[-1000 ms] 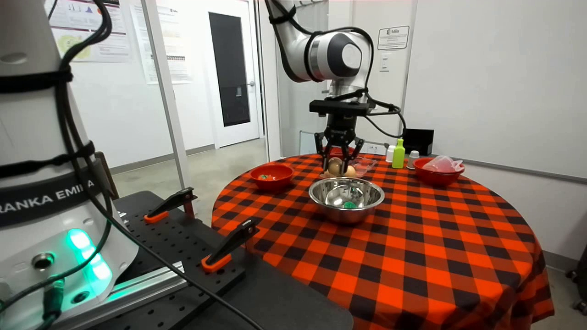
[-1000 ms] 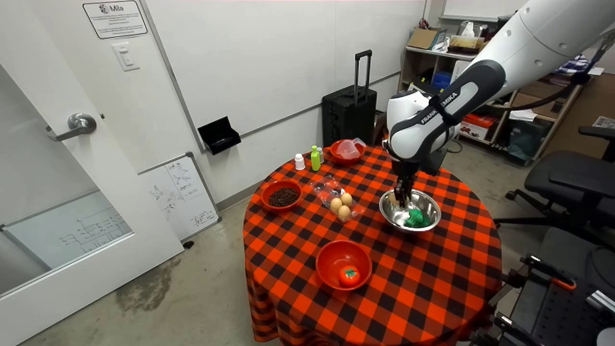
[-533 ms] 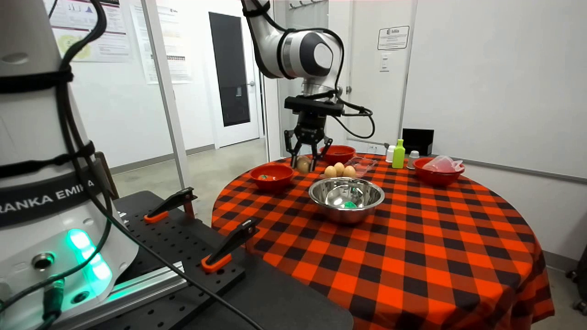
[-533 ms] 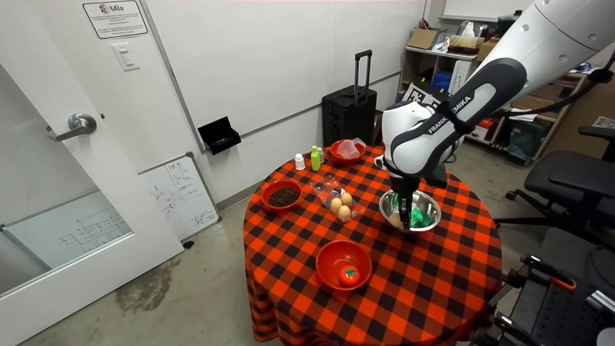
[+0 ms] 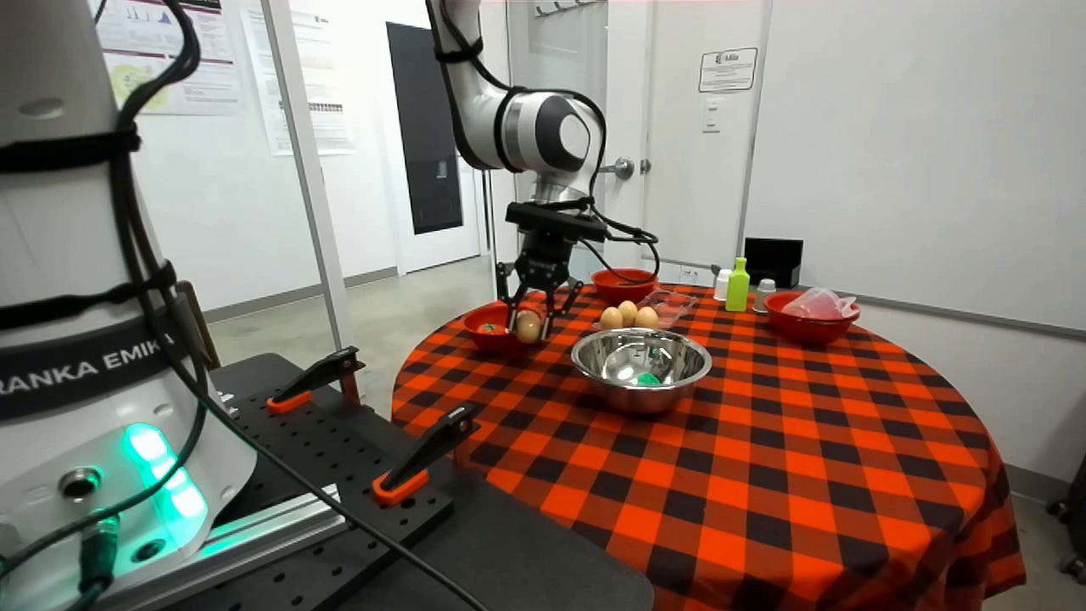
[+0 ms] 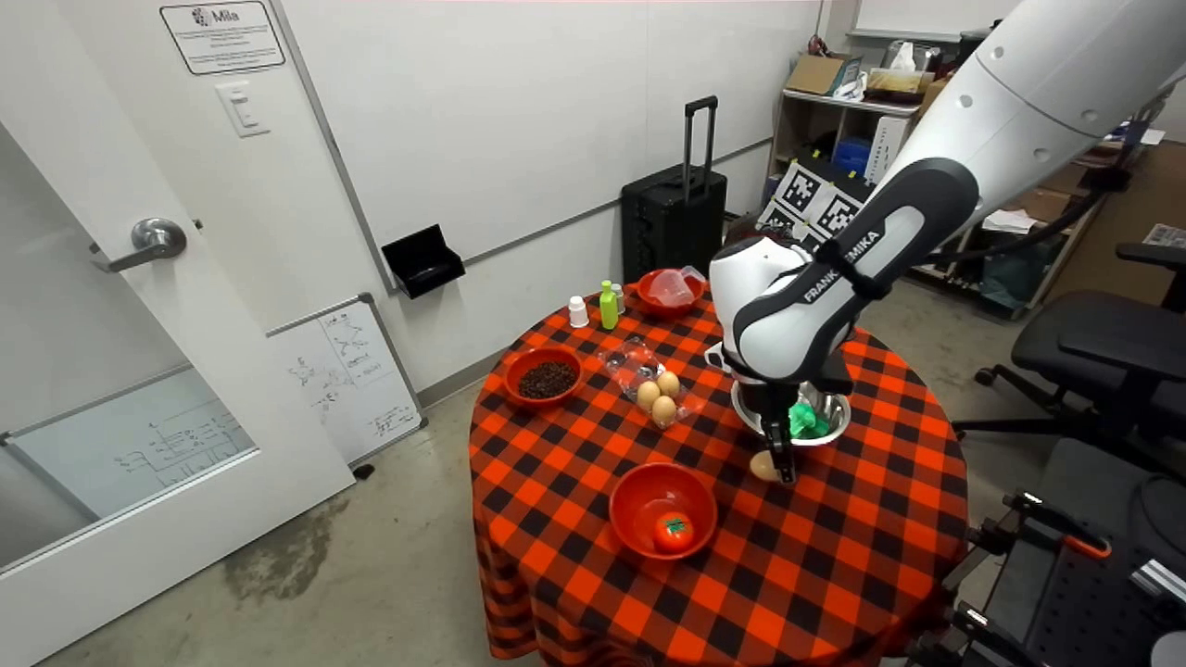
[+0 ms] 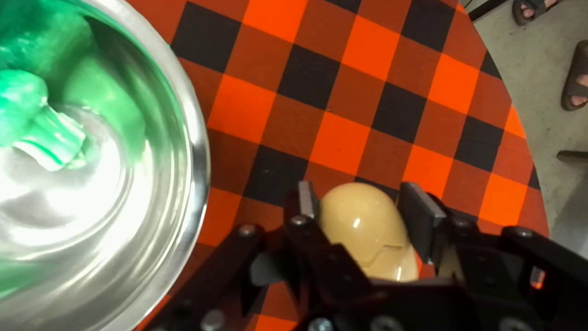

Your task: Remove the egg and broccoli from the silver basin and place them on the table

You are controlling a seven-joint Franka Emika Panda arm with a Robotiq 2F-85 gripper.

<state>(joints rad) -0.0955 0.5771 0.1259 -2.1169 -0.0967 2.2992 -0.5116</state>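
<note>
The table (image 5: 806,475) is covered up to its edge with red and black checks. The egg (image 7: 363,225) is coloured tan, the broccoli (image 7: 32,117) bright green, the basin (image 5: 640,400) silver. Close to the edge, a yellow-green bottle (image 5: 736,288) is seen.

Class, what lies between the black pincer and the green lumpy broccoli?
Wrist view, from the pincer: red-and-black checked tablecloth, then the round silver metal basin, rim and wall.
</note>
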